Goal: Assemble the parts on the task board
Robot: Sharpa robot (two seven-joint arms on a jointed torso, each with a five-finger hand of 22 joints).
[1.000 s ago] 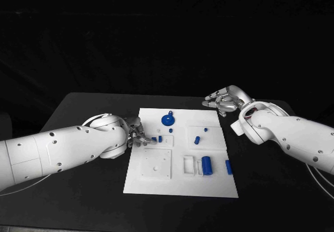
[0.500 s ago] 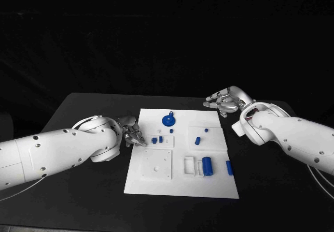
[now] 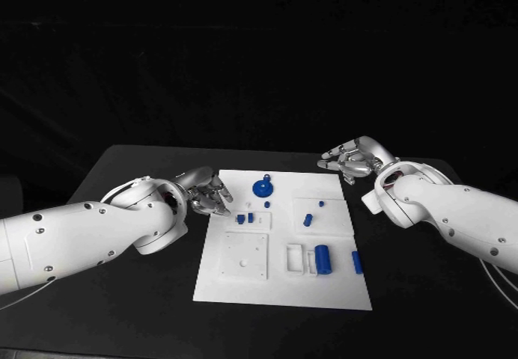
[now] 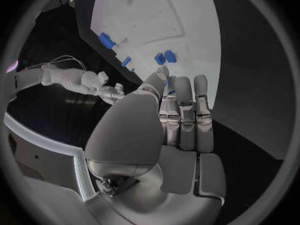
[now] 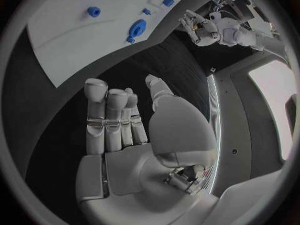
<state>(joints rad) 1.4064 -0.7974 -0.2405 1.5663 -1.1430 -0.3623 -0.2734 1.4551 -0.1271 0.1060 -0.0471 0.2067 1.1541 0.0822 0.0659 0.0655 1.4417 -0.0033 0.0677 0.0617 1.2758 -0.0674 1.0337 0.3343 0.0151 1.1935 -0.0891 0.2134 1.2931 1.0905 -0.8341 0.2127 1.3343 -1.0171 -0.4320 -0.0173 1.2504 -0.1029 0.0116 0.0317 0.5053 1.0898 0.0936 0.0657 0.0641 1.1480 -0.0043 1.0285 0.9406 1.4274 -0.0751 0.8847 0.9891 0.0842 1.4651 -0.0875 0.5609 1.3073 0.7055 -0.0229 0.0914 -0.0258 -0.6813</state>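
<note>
Left hand: held empty, fingers extended side by side and slightly apart, nothing touched; positioned across the left edge of the task board, fingertips toward two small blue parts

Right hand: held empty, fingers loosely spread, palm open; raised near the board's far right corner, off the plate

Task board: laid flat mid-table; blue round part near its far edge, blue cylinder and further parts seated toward the near right
</note>
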